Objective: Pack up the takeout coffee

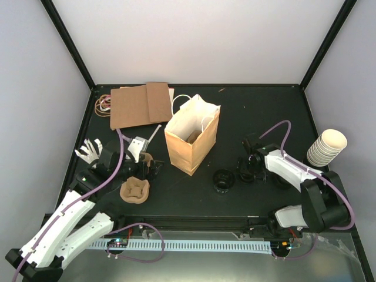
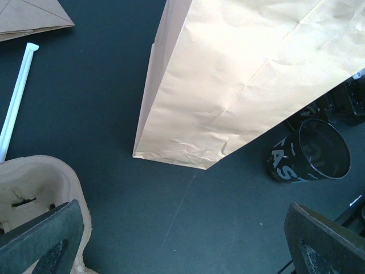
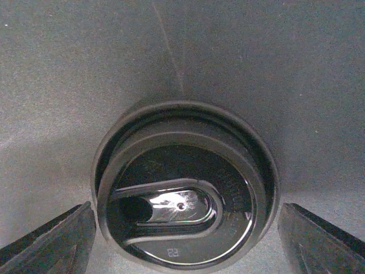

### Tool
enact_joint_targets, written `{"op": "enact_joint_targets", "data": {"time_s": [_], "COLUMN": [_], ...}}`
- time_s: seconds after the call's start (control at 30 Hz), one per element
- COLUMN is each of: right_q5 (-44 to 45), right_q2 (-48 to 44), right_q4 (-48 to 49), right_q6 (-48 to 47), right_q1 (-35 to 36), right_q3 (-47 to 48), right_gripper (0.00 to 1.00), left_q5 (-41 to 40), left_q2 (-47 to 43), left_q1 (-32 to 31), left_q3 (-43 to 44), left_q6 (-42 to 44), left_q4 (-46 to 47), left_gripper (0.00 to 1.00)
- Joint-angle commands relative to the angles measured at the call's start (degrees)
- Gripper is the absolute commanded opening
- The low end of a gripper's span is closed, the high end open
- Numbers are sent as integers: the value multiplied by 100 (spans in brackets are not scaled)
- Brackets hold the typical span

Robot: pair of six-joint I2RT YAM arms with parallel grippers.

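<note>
A takeout coffee cup with a round black lid [image 3: 185, 191] stands on the dark table, seen from straight above in the right wrist view. My right gripper [image 3: 185, 234] is open, with one finger [image 3: 51, 242] close on each side of the lid. In the top view this gripper [image 1: 247, 170] hides the cup. Another black cup with white lettering [image 2: 308, 151] [image 1: 223, 179] stands near the brown paper bag [image 1: 191, 136]. My left gripper [image 2: 185, 251] [image 1: 150, 168] hangs open over bare table beside a pulp cup tray [image 2: 34, 182].
The bag [image 2: 239, 74] stands open in mid-table. A pulp tray [image 1: 135, 190] sits near the front left. Flat brown paper [image 1: 141, 104], rubber bands [image 1: 104, 104] and a white straw [image 2: 17, 97] lie at back left. Cream cups [image 1: 326, 147] are stacked at the right edge.
</note>
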Motion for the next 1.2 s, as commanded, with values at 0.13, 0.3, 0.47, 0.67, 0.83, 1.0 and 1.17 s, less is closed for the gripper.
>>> {"op": "enact_joint_targets", "data": {"time_s": [0.13, 0.3, 0.47, 0.67, 0.83, 1.0, 1.17], "right_q5": [18, -11, -2, 56, 90, 144, 143], "right_q2": [198, 291, 358, 428, 437, 293, -88], "right_q4": [133, 139, 141, 141, 137, -11, -276], "right_q6": [-67, -118, -133, -159, -176, -202, -239], "right_q1": [-40, -31, -37, -36, -35, -29, -31], "right_q3": [116, 171, 190, 190, 196, 283, 426], "right_gripper": [85, 81, 81, 83, 82, 80, 79], "left_q5": [114, 125, 125, 141, 141, 142, 163], "left_q2": [-9, -1, 5, 8, -9, -18, -9], "left_q1": [22, 27, 28, 23, 25, 23, 28], "left_q3": [3, 8, 4, 6, 7, -2, 9], "left_q6": [89, 89, 89, 101, 98, 89, 98], "left_q4": [153, 158, 155, 155, 153, 154, 158], "left_gripper": [99, 99, 99, 99, 99, 99, 99]}}
